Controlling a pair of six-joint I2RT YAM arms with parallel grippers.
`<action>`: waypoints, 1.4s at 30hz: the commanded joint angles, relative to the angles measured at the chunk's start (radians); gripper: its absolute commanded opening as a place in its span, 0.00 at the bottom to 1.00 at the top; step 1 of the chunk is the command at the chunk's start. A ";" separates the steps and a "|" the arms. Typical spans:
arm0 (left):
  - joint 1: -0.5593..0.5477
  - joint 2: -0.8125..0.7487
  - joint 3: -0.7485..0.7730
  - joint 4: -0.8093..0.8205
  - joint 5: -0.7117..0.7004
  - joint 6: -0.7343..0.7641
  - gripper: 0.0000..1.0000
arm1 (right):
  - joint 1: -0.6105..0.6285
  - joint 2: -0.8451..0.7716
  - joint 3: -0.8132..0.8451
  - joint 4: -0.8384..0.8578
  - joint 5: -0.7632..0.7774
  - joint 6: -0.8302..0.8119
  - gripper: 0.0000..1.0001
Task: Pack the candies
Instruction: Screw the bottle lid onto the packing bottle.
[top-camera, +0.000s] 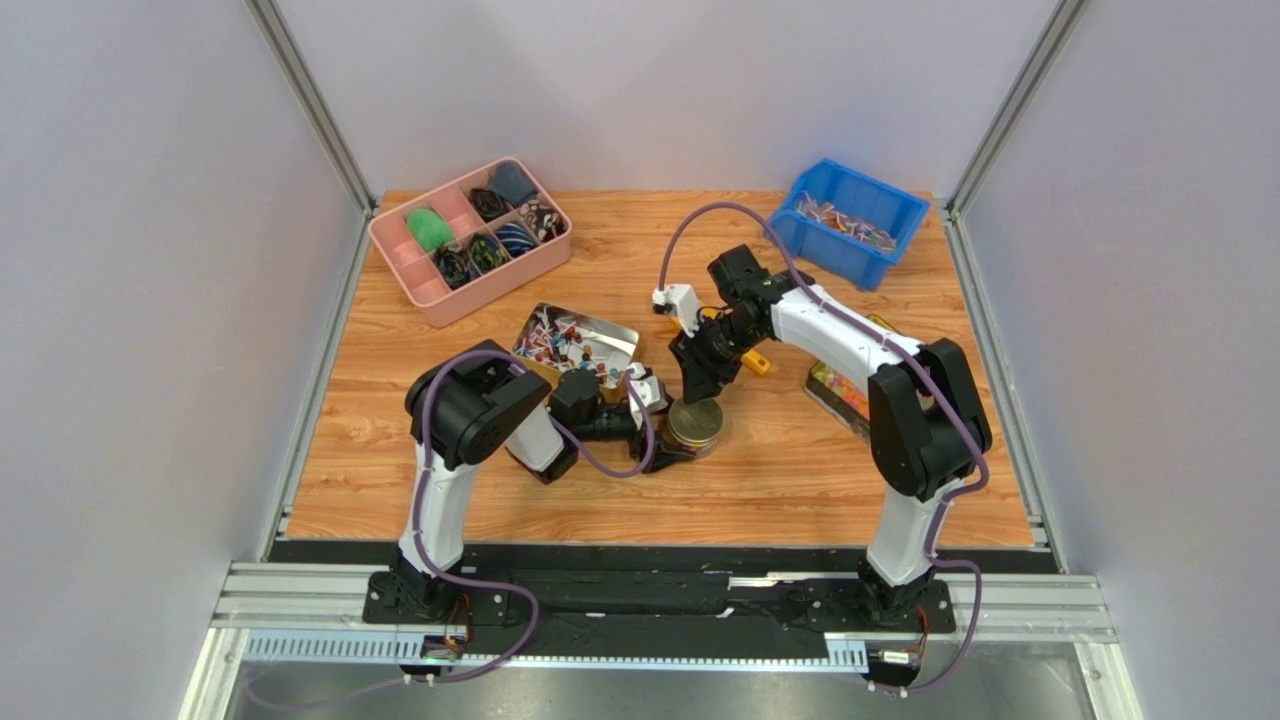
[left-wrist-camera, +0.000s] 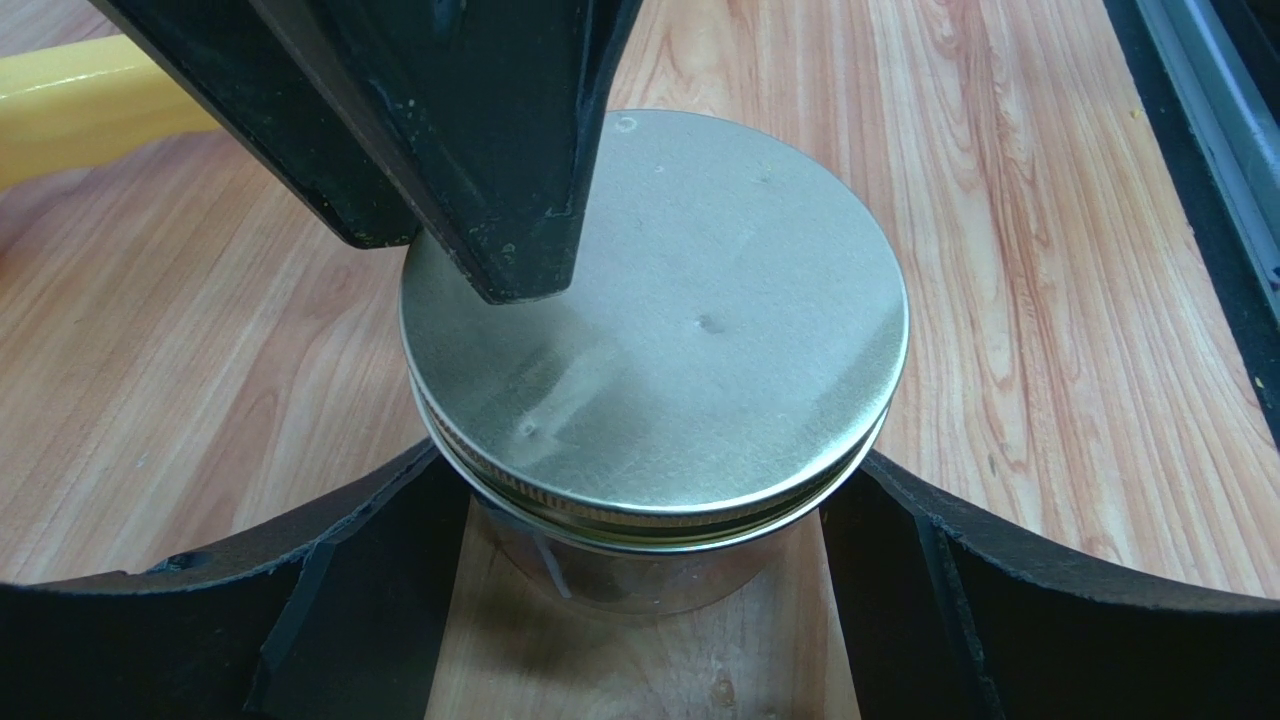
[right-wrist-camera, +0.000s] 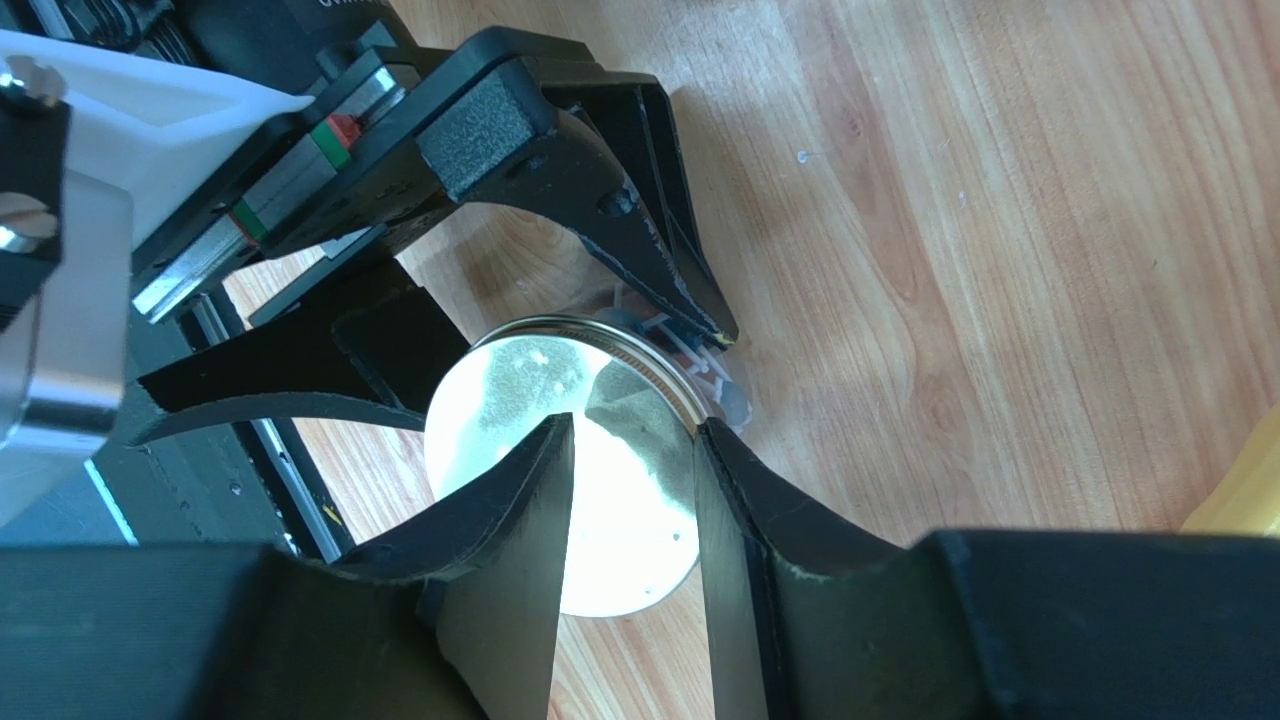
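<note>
Left wrist view: my left gripper (left-wrist-camera: 649, 458) clamps the clear glass jar (left-wrist-camera: 661, 578), right gripper (right-wrist-camera: 637, 432) narrowly parted over its round silver lid (left-wrist-camera: 676, 315), so I'd widen before twisting; wrapped candies (top-camera: 568, 342) lie in the rectangular metal tin (top-camera: 619, 329), overhead centre-left.

You see your right gripper (right-wrist-camera: 639, 435), jaws partly apart, poised over the silver lid (right-wrist-camera: 504, 393) of a jar (right-wrist-camera: 721, 387) that the left gripper (right-wrist-camera: 579, 375) clasps on the wooden desk (right-wrist-camera: 977, 225).
</note>
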 joint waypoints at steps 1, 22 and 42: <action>0.002 -0.008 0.021 0.127 0.015 0.011 0.59 | 0.004 -0.034 -0.034 -0.028 0.009 -0.028 0.38; 0.002 -0.011 0.020 0.122 0.001 0.017 0.59 | -0.007 -0.235 -0.253 -0.046 0.070 0.003 0.32; 0.002 -0.009 0.021 0.121 0.010 0.014 0.58 | 0.022 -0.130 0.001 -0.048 0.079 -0.002 0.38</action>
